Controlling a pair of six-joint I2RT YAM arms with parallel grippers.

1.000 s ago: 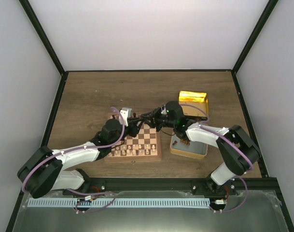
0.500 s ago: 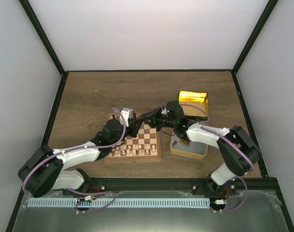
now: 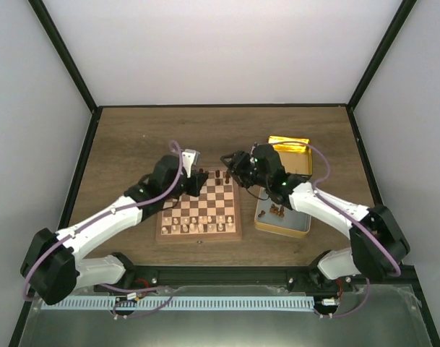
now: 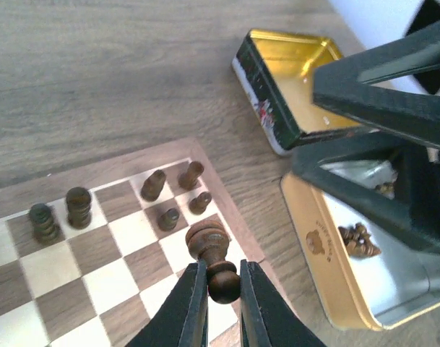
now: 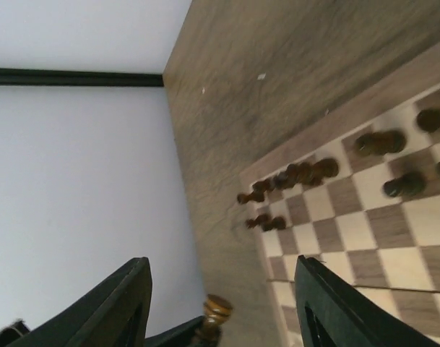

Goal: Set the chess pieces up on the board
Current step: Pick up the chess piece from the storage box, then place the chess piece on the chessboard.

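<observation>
Dark brown turned wood, probably light, hard and slippery, the chess piece [image 4: 207, 242] is clamped by its rounded end in the left gripper [image 4: 221, 278], above the board [image 4: 97, 238] corner under its fingertips, while the right gripper [image 5: 221, 264] opposite gapes empty.

Board [image 3: 199, 237]: checkered, lying flat.
Dark pieces [image 4: 79, 207]: I see several standing near its corner.
Held piece [image 4: 209, 249]: tilted in my left gripper [image 4: 218, 283].

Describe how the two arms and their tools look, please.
The left arm and the right arm each have white link covers between bulky black joints, with a thin purple cable looping alongside. The left tool and the right tool each have two flat black fingers.
</observation>
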